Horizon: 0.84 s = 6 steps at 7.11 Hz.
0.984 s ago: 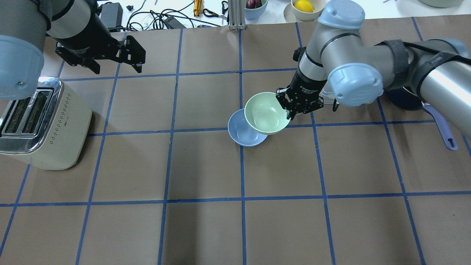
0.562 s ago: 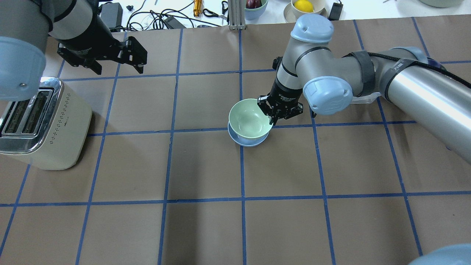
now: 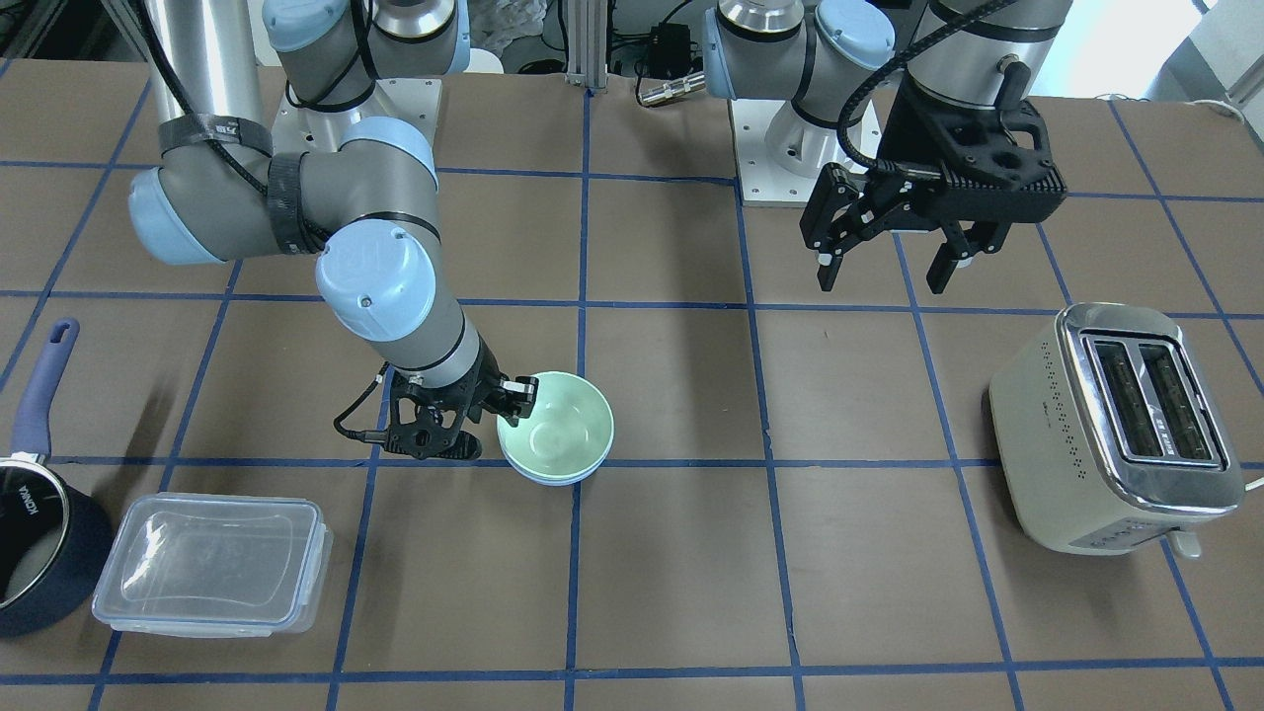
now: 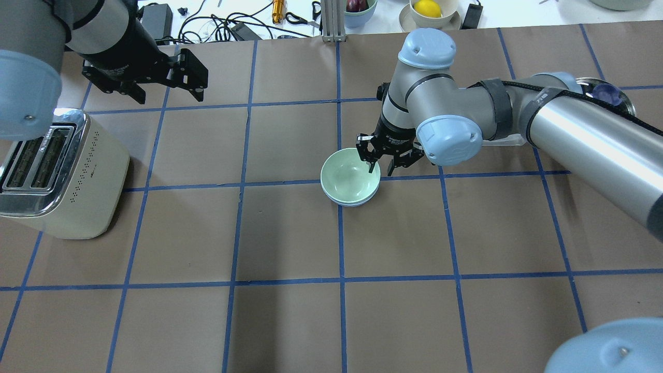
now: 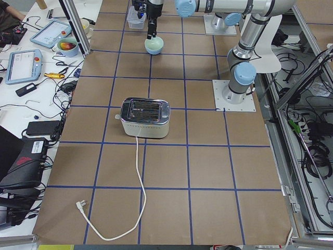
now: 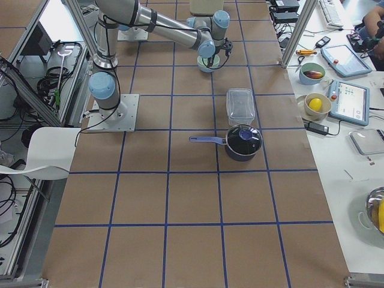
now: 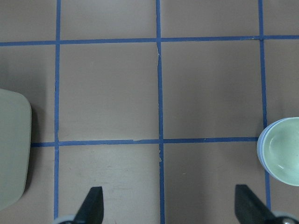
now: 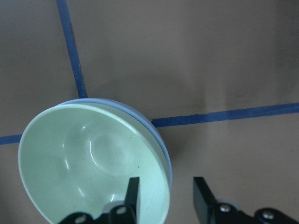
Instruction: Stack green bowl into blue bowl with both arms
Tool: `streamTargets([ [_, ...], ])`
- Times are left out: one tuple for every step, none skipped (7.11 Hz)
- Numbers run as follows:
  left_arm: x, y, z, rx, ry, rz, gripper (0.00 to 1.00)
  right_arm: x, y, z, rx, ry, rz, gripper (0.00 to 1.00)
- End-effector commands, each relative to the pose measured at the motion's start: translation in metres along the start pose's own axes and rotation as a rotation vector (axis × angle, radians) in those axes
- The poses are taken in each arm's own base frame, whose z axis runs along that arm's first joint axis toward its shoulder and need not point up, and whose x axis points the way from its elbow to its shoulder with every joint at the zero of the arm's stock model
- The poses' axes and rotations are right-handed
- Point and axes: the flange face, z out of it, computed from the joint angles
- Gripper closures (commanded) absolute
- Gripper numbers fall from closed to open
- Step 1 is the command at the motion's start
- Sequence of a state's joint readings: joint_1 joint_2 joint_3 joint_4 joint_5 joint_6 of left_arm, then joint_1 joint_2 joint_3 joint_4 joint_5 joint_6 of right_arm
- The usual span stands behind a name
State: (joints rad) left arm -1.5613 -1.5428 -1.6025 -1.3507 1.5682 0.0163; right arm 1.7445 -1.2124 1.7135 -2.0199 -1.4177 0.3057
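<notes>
The green bowl (image 4: 348, 178) sits nested upright inside the blue bowl (image 4: 352, 203), of which only a thin rim shows, near the table's middle. In the front-facing view the green bowl (image 3: 558, 425) covers the blue bowl (image 3: 548, 479) likewise. My right gripper (image 4: 380, 167) is open, with one finger inside the green bowl's rim and one outside it. The right wrist view shows the green bowl (image 8: 88, 158), the blue bowl's rim (image 8: 161, 140) and the gripper (image 8: 166, 196) with a wide gap around the rim. My left gripper (image 4: 199, 77) is open and empty, high at the back left.
A cream toaster (image 4: 57, 176) stands at the left edge, under my left arm. A dark saucepan (image 3: 30, 533) and a clear lidded container (image 3: 212, 563) sit on my right side. Cables, tools and bowls of fruit (image 4: 429, 10) lie beyond the far edge.
My right arm carried the green bowl left and lowered it into the blue bowl, then its jaws opened off the rim. My left arm barely moved.
</notes>
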Motion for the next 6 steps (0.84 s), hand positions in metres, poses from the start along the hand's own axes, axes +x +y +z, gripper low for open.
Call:
streamTargets([
  [-0.002, 0.000, -0.001, -0.008, -0.003, -0.002, 0.00, 0.009, -0.008, -0.078, 0.051, 0.052, -0.007, 0.00],
  [-0.002, 0.001, 0.000, -0.009, -0.003, -0.002, 0.00, 0.013, -0.012, -0.132, 0.042, 0.054, -0.020, 0.00],
  [-0.002, 0.002, 0.000, -0.020, -0.003, -0.002, 0.00, 0.015, -0.008, -0.178, 0.018, 0.063, -0.049, 0.00],
  [-0.002, 0.001, -0.003, -0.016, -0.003, -0.002, 0.00, 0.028, -0.007, -0.211, 0.012, 0.098, -0.084, 0.00],
  [-0.003, 0.000, -0.005, -0.025, -0.003, -0.004, 0.00, 0.053, 0.001, -0.236, 0.015, 0.109, -0.121, 0.00],
  [-0.004, -0.003, -0.009, -0.017, -0.005, -0.005, 0.00, 0.092, 0.012, -0.261, -0.006, 0.105, -0.186, 0.00],
])
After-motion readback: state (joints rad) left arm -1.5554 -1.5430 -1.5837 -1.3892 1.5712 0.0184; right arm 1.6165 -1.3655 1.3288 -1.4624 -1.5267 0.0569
